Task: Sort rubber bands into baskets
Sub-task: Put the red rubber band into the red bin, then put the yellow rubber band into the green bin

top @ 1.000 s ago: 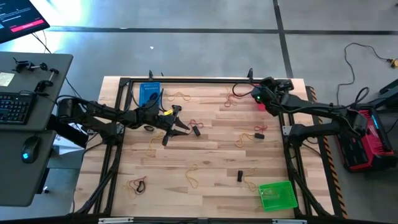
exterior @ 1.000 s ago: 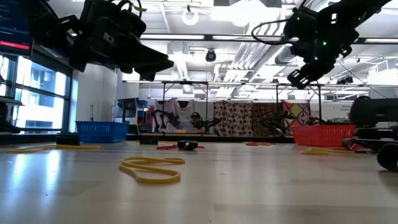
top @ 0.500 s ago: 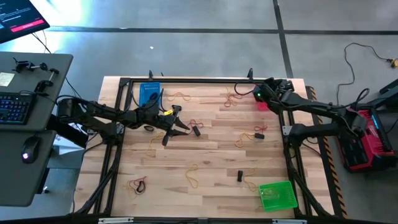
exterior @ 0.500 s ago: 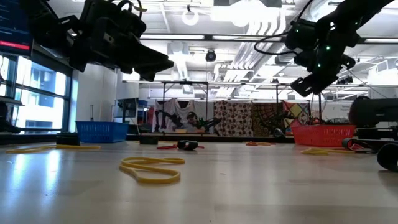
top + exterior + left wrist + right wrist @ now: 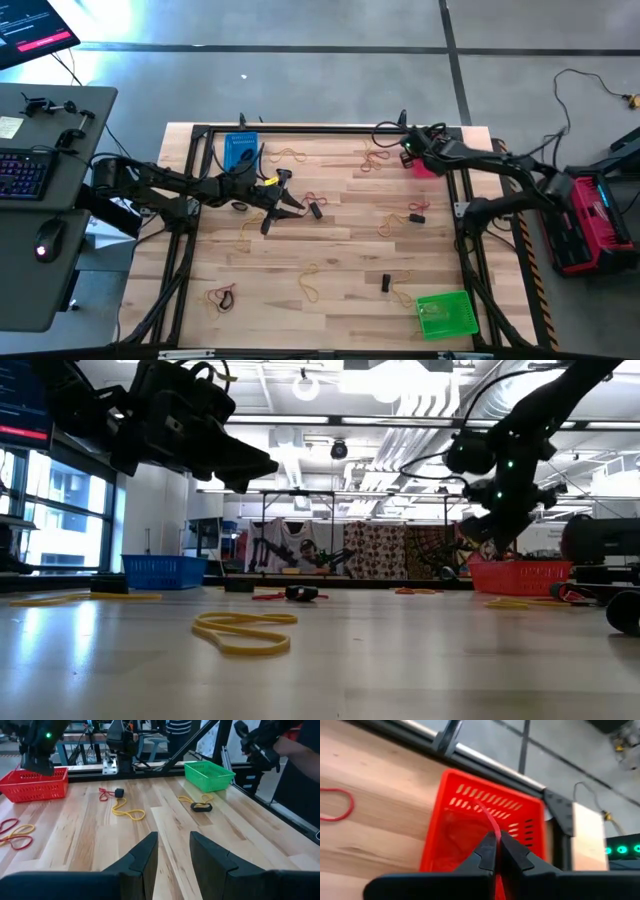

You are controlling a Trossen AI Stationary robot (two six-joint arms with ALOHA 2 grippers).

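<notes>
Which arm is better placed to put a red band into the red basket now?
The right arm. Its gripper is shut on a red rubber band directly above the red basket. The left gripper hangs open and empty over the table's middle, far from that basket.

Bright even overhead lighting, soft shadows on the table (image 5: pixel 340 250). Ceiling lamps (image 5: pixel 305 385) glare in the low view. Near red basket (image 5: pixel 485 825) slightly blurred in the right wrist view.
</notes>
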